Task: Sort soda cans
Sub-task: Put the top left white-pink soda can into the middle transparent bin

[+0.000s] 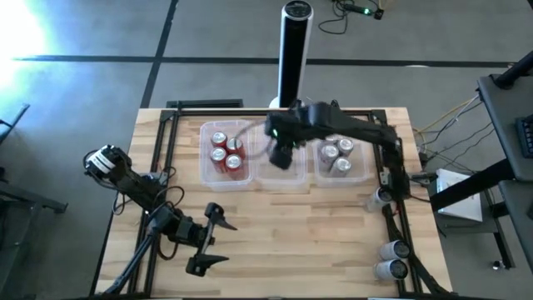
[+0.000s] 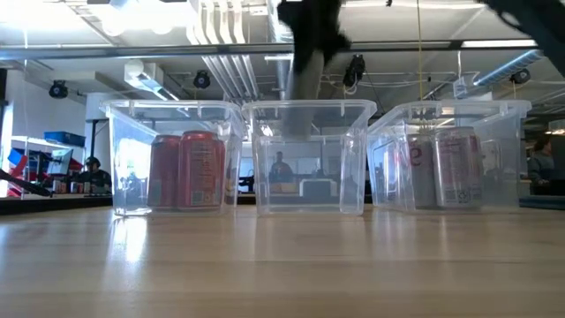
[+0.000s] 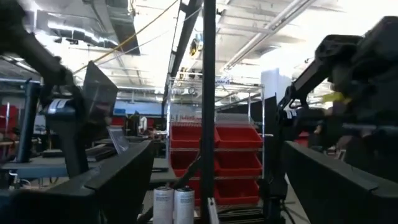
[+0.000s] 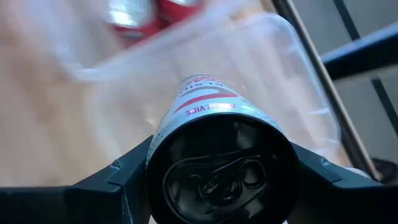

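Arm nearer: my right gripper [image 1: 281,156], above the middle tub [image 1: 284,172]; left arm waits at the table's near-left
Claw state: fingers clamped on a black-topped soda can [image 4: 214,146]
Can axis: runs straight out from my wrist
Can to tub: directly over the open middle tub

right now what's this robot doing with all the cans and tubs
It is sorting soda cans into three clear tubs. The right gripper holds a black-topped can above the empty middle tub. The left tub holds red cans, the right tub silver-grey cans. More cans wait along the table's right edge. The left gripper waits, open, at the front left.
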Action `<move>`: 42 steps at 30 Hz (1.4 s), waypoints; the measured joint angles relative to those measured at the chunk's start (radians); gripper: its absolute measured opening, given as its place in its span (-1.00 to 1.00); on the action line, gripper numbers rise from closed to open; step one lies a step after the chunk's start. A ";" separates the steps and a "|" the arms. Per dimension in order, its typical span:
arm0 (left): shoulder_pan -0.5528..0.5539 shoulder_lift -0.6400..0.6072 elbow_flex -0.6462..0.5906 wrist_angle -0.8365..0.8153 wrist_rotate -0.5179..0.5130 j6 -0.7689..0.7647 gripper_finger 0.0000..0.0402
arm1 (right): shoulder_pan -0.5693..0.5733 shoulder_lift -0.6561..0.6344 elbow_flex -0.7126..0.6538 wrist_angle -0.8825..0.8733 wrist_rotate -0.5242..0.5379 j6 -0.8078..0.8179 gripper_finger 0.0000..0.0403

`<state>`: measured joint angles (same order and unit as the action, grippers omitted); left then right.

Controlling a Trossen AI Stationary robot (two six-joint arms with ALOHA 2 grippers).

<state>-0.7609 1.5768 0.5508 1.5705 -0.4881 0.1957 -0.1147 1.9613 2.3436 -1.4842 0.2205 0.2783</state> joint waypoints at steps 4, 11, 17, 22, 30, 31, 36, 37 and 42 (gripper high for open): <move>-0.002 0.000 -0.002 0.001 -0.001 0.024 0.68 | -0.126 0.077 0.000 0.008 -0.080 -0.009 0.23; -0.001 0.008 0.010 -0.046 -0.160 0.035 0.68 | -0.206 0.178 0.000 0.030 -0.134 -0.010 0.23; -0.002 0.008 0.011 -0.049 -0.200 0.078 0.68 | -0.225 0.253 0.001 0.078 -0.164 -0.011 0.26; -0.001 0.008 0.012 -0.057 -0.229 0.105 0.68 | -0.241 0.292 0.004 0.099 -0.177 0.007 0.26; -0.002 0.008 0.012 -0.212 -0.279 0.149 0.68 | -0.246 0.300 0.004 0.131 -0.188 0.014 0.36; -0.003 0.008 0.013 -0.212 -0.303 0.162 0.68 | -0.246 0.300 0.004 0.136 -0.192 0.013 0.37; -0.005 0.007 0.011 -0.239 -0.362 0.111 0.68 | -0.240 0.280 0.004 0.130 -0.201 -0.032 0.48; -0.006 0.007 0.011 -0.260 -0.362 0.096 0.68 | -0.239 0.272 0.004 0.130 -0.199 -0.035 0.51; -0.024 0.006 0.010 -0.347 -0.360 0.036 0.68 | -0.231 0.235 0.004 0.129 -0.168 -0.018 0.63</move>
<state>-0.7850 1.5826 0.5606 1.2238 -0.8486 0.2314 -0.3453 2.1966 2.3478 -1.3556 0.0529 0.2607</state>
